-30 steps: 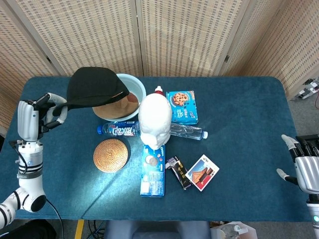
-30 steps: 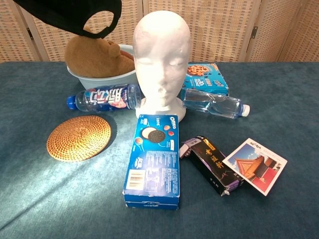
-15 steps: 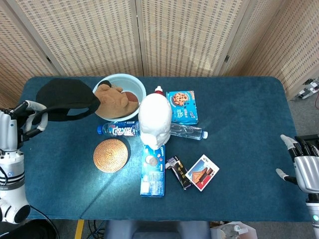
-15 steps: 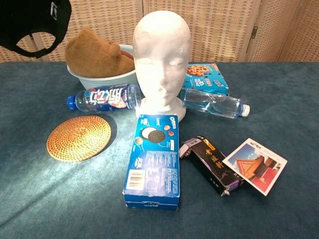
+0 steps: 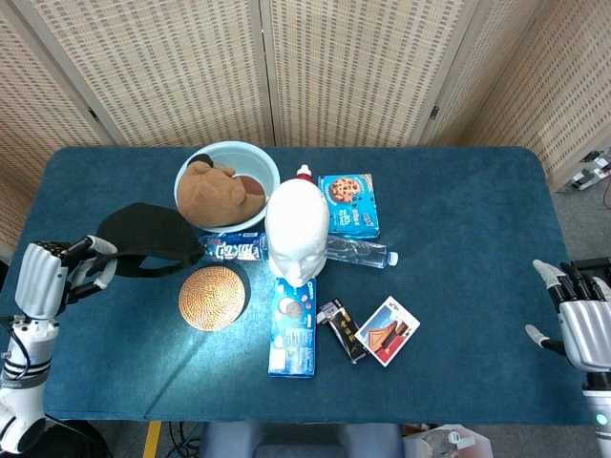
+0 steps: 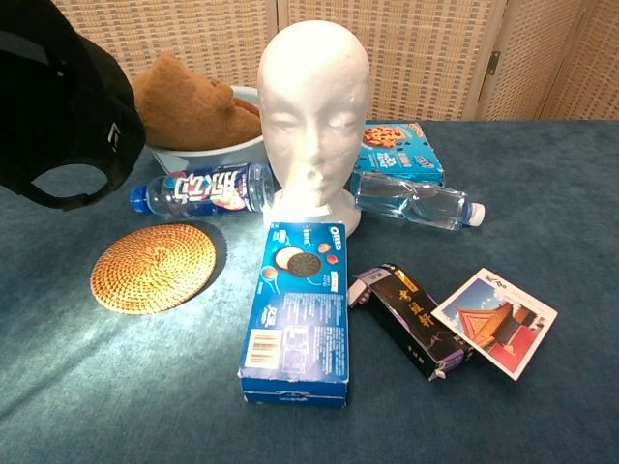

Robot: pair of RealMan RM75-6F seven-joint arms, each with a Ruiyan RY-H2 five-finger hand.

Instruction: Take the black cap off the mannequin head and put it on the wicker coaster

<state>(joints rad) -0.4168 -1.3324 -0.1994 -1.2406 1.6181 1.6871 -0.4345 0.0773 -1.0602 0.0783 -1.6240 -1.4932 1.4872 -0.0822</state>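
My left hand (image 5: 50,275) holds the black cap (image 5: 148,239) by its brim at the table's left side. The cap hangs in the air, left of and slightly behind the round wicker coaster (image 5: 212,298). In the chest view the cap (image 6: 58,116) fills the upper left corner, above and left of the coaster (image 6: 153,268). The white mannequin head (image 5: 295,232) stands bare at the table's middle and faces the front edge. Near the right edge my right hand (image 5: 585,322) is open and holds nothing.
A light blue bowl (image 5: 256,164) with a brown plush toy (image 5: 218,186) sits behind the cap. A labelled bottle (image 5: 234,248), a clear bottle (image 5: 358,253), two blue cookie boxes (image 5: 294,326) (image 5: 348,204), a dark packet (image 5: 342,329) and a card (image 5: 387,330) surround the mannequin head.
My left hand has carried the cap away from the bowl, first out to the left, then lower and nearer the front, toward the coaster. The right hand has barely moved.
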